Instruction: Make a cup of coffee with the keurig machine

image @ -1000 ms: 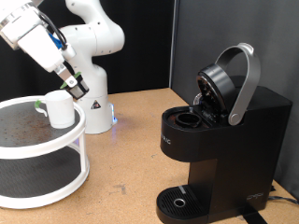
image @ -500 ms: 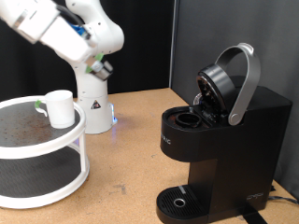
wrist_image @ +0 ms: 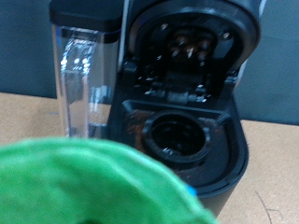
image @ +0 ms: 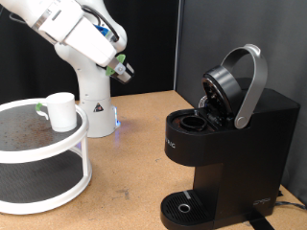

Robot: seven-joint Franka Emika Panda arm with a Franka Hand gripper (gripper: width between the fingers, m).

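Pincer [image: 125, 70] mid-air, clamped on a small green-topped pod [wrist_image: 89, 182], aimed at the open keurig machine [image: 225, 134].

Lid handle [image: 251, 81] raised, empty pod chamber [wrist_image: 177, 138] straight ahead of and below pincer, clear water tank [wrist_image: 84, 79] alongside. Cup [image: 61, 110] well behind pincer on white tiered stand [image: 43, 163], not yet at drip base [image: 182, 205]. Mug likely light, rigid, smooth-glazed, so slippery; best gripped across rim wall, not the small handle. Bench [image: 134, 144] carries everything.

I work in a lab test cell: my white arm's base [image: 94, 110] is bolted onto a bare particle-board table [image: 134, 153], black curtains [image: 230, 38] close off the back, and a white two-tier stand [image: 43, 158] sits staged beside me.
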